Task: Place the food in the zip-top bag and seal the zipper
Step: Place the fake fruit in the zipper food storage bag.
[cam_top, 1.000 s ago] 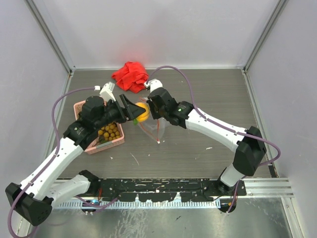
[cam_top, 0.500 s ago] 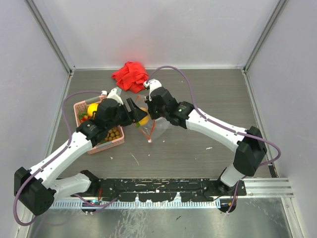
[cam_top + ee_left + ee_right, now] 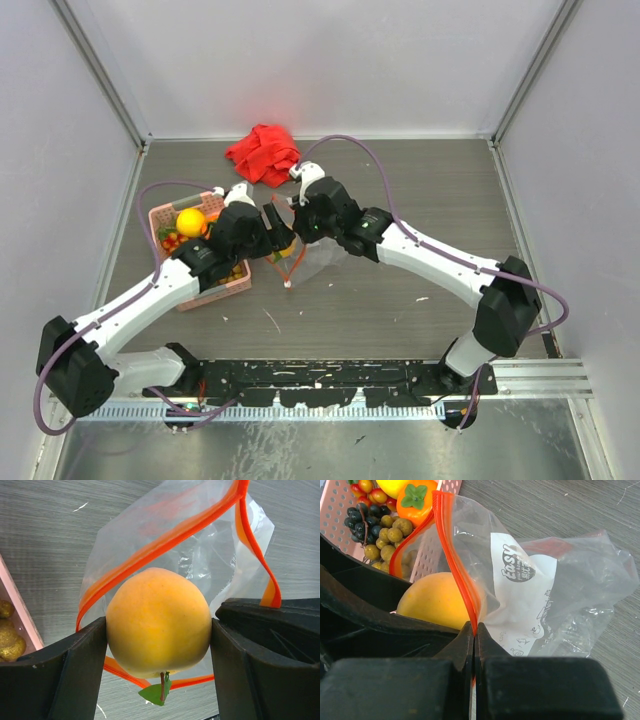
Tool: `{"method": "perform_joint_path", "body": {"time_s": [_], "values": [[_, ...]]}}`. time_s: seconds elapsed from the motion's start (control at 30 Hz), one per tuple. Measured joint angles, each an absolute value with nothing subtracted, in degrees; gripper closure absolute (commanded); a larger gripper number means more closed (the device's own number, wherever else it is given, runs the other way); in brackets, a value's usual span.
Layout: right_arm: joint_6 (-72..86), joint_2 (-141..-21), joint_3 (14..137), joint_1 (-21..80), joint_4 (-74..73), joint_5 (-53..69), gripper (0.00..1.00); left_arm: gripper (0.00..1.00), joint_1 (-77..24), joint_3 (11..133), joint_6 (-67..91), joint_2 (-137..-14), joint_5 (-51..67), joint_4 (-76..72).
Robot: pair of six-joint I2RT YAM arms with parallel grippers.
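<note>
The right gripper [image 3: 474,635] pinches the zipper [image 3: 455,565] to hold the zip-top bag [image 3: 560,590] open, so the left gripper [image 3: 159,645], clamped on the orange fruit [image 3: 157,615] at its mouth, can drop it in.

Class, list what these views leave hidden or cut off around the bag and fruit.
Top external: the left gripper covers most of the orange fruit, so whether it sits inside the bag is unclear.
Right wrist: its jaws cover the zipper strip below the pinch; no slider shows.
Left wrist: the pink basket is cut by the left edge.
</note>
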State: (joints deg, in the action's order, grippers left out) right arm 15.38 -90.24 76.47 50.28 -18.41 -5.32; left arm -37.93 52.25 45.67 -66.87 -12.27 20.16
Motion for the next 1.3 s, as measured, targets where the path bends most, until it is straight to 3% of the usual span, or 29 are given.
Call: {"method": "perform_joint_path", "body": {"time_s": [0.4, 0.77, 1.3], "values": [[15.4, -89.1, 75.0, 50.2, -17.5, -5.8, 1.0, 0.0, -39.4, 52.9, 45.4, -66.8, -12.6, 21.2], [15.4, -88.8, 74.2, 50.3, -17.6, -6.4, 1.0, 0.0, -39.4, 54.9, 45.4, -64.2, -10.8, 24.3], [15.4, -88.7, 74.0, 50.3, -17.6, -7.2, 1.0, 0.12, -39.5, 58.3, 44.2, -57.9, -15.9, 37.3]]}}
